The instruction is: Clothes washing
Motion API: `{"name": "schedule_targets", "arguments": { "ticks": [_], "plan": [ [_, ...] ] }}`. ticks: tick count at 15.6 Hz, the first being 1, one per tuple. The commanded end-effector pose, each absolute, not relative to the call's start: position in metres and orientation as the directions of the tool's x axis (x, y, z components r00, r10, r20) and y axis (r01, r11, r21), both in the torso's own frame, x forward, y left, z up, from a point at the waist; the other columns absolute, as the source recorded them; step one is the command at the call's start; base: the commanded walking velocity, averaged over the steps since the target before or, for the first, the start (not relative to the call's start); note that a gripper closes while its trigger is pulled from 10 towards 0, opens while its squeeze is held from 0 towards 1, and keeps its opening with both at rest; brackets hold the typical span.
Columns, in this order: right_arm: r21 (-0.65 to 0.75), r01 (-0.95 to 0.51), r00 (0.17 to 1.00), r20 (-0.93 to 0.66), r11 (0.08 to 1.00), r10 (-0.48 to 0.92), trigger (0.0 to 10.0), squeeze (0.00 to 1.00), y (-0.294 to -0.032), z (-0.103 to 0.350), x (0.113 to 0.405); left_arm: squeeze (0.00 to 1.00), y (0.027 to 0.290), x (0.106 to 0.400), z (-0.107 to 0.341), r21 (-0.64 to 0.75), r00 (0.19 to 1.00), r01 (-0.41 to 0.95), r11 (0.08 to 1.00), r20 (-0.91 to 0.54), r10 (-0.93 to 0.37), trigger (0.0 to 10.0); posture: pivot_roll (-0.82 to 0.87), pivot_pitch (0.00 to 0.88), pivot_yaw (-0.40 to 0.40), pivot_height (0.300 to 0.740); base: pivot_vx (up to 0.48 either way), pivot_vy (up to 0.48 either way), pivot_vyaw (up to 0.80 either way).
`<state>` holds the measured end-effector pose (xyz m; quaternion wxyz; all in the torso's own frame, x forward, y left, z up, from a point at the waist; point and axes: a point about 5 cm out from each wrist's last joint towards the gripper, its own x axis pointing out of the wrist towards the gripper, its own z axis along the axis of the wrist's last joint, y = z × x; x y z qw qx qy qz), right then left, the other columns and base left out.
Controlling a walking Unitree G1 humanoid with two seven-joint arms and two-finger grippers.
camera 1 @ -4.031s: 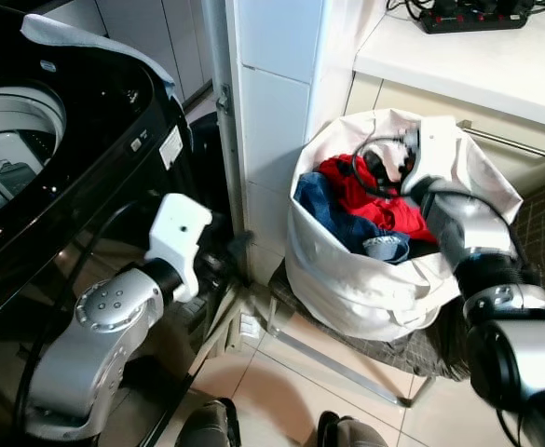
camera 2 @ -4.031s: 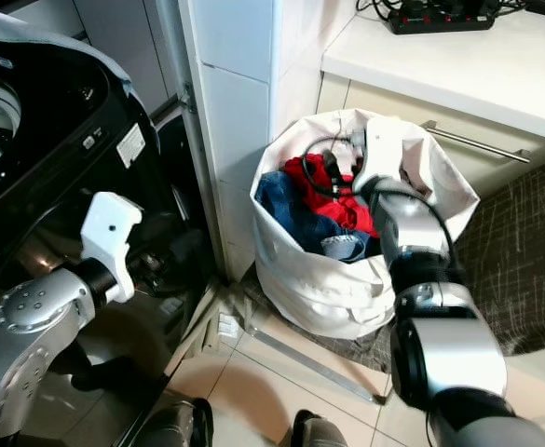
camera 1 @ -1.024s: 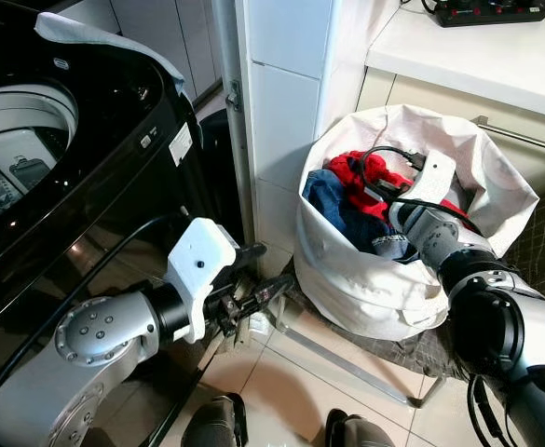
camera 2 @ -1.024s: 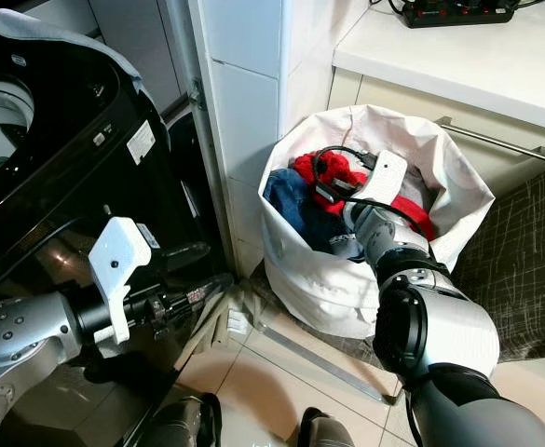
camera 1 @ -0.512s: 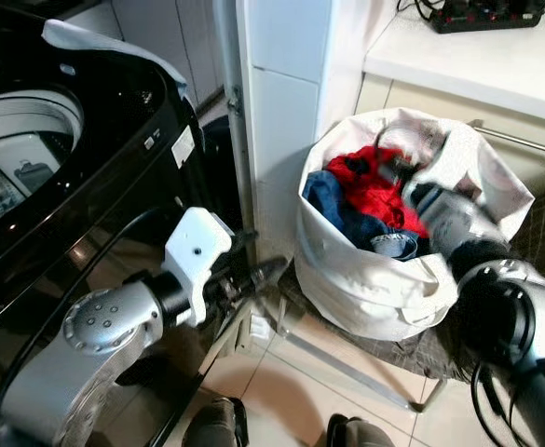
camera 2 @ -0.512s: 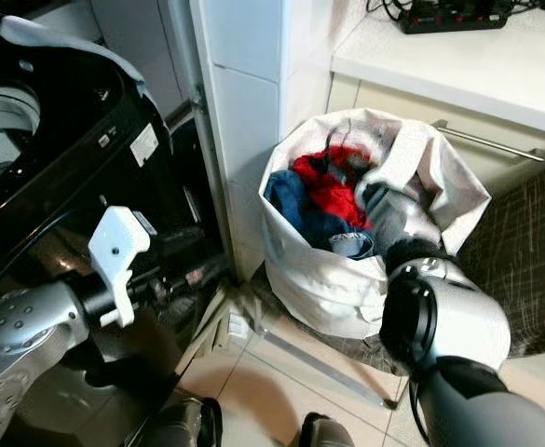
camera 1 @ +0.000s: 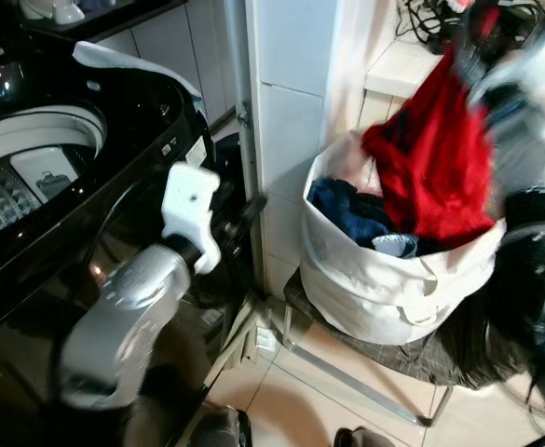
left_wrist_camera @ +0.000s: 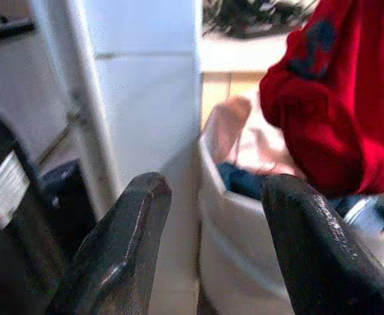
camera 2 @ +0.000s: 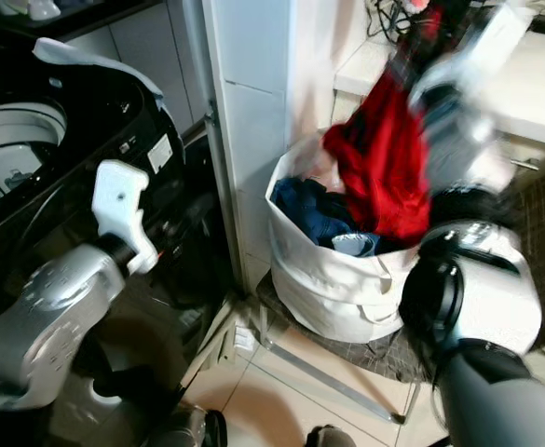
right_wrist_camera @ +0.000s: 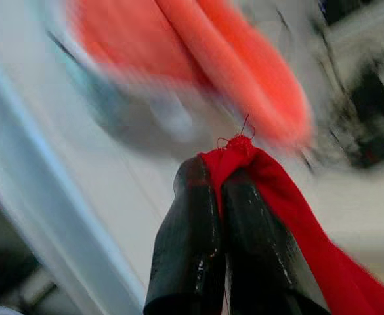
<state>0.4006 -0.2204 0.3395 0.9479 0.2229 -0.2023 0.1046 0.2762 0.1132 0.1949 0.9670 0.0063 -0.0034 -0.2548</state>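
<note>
My right gripper (right_wrist_camera: 219, 172) is shut on a corner of a red garment (camera 1: 435, 158) and holds it high above the white laundry bag (camera 1: 374, 279); the cloth hangs down into the bag's mouth. The arm is blurred near the counter (camera 2: 458, 56). Blue clothes (camera 1: 347, 209) lie inside the bag. The black top-loading washing machine (camera 1: 132, 121) stands at the left with its lid up and its drum (camera 1: 20, 177) showing. My left gripper (left_wrist_camera: 211, 190) is open and holds nothing; it is raised between the machine and the bag, pointing at the bag.
A white tiled pillar (camera 1: 291, 112) stands between the machine and the bag. The bag rests on a dark patterned seat with a metal frame (camera 1: 374, 386). A white counter with cables (camera 1: 421, 23) is behind it. Tiled floor lies below.
My right gripper has risen out of the bag, pulling the red garment up with it. The left arm has lifted higher. The camera has also tilted a little.
</note>
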Motion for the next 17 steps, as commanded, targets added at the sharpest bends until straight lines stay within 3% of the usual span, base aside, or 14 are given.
{"name": "schedule_targets", "arguments": {
  "ticks": [1,3,5,6,9,10,11,14,17],
  "plan": [
    [0.333,-0.354,0.854,0.496,0.874,0.157,0.0,0.00,-0.214,0.366,0.394,0.00,0.111,0.279,0.195,0.022,0.871,0.491,0.871,0.005,-0.491,10.0,0.04,0.000,0.077,0.740,0.000,0.000,0.00],
    [0.278,-0.547,0.738,0.605,0.790,0.299,0.0,0.00,-0.188,0.436,0.366,0.00,0.101,0.283,0.203,0.005,0.860,0.509,0.861,0.051,-0.508,10.0,0.01,0.000,0.074,0.740,0.000,0.000,0.00],
    [0.231,-0.635,0.652,0.673,0.737,0.350,0.0,0.00,-0.177,0.480,0.343,0.00,0.101,0.283,0.212,-0.014,0.850,0.514,0.858,0.143,-0.507,10.0,-0.01,0.000,0.069,0.740,0.000,0.000,0.00],
    [0.174,-0.699,0.559,0.738,0.693,0.378,0.0,0.00,-0.171,0.516,0.322,0.00,0.102,0.286,0.220,-0.027,0.843,0.520,0.854,0.174,-0.508,10.0,-0.03,0.000,0.072,0.740,0.000,0.000,0.00],
    [0.120,-0.781,0.454,0.783,0.613,0.425,0.0,0.00,-0.163,0.541,0.300,0.00,0.101,0.300,0.234,0.041,0.833,0.517,0.855,0.207,-0.513,10.0,-0.08,0.000,0.079,0.740,0.000,0.000,0.00],
    [0.132,-0.781,0.481,0.751,0.610,0.453,0.0,0.00,-0.156,0.535,0.304,0.11,0.096,0.303,0.243,0.009,0.799,0.566,0.825,0.244,-0.550,10.0,-0.09,0.000,0.078,0.740,0.000,0.000,0.00],
    [0.165,-0.785,0.520,0.699,0.597,0.490,0.0,0.00,-0.145,0.522,0.312,1.00,0.093,0.307,0.255,-0.029,0.776,0.590,0.807,0.296,-0.557,10.0,-0.09,0.000,0.073,0.740,0.000,0.000,0.00],
    [0.196,-0.796,0.560,0.596,0.573,0.575,0.0,0.00,-0.120,0.472,0.330,1.00,0.093,0.311,0.282,-0.086,0.733,0.602,0.794,0.454,-0.506,10.0,-0.09,0.000,0.070,0.740,0.000,0.000,0.00],
    [0.267,-0.792,0.600,0.505,0.549,0.621,0.0,0.00,-0.107,0.424,0.337,1.00,0.092,0.301,0.283,-0.081,0.648,0.700,0.710,0.491,-0.582,10.0,-0.07,0.000,0.062,0.740,0.000,0.000,0.00]
  ]
}}
